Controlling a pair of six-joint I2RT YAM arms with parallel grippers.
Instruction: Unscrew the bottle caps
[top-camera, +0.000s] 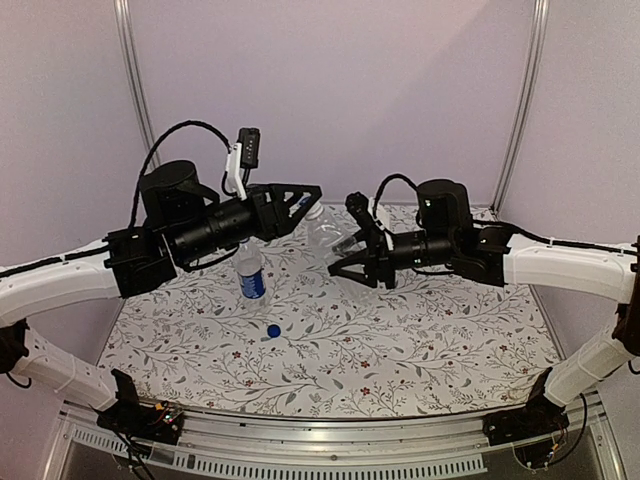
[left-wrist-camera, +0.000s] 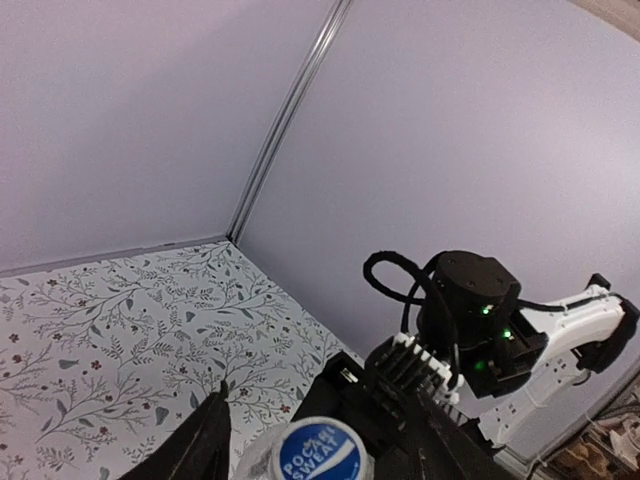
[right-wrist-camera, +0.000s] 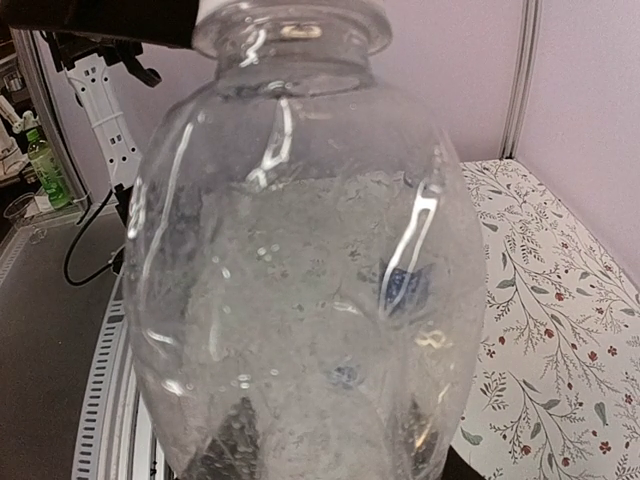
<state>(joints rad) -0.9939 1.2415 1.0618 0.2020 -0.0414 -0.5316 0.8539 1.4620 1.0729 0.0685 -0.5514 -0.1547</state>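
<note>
My right gripper (top-camera: 345, 252) is shut on the plain clear bottle (top-camera: 325, 232) and holds it above the table, tilted with its neck toward the left arm. The bottle (right-wrist-camera: 300, 260) fills the right wrist view, and my right gripper (right-wrist-camera: 325, 450) shows dimly through it. Its whitish cap with a blue top (left-wrist-camera: 318, 450) sits on the neck between the spread fingers (left-wrist-camera: 205, 445) of my left gripper (top-camera: 308, 198), with a gap on each side. The blue-labelled bottle (top-camera: 251, 272) stands upright on the table. The solid blue cap (top-camera: 273, 330) lies loose in front of it.
A floral cloth (top-camera: 400, 350) covers the table. Pale walls with metal corner posts (top-camera: 135, 80) close in the back and sides. A metal rail (top-camera: 330, 440) runs along the near edge between the arm bases.
</note>
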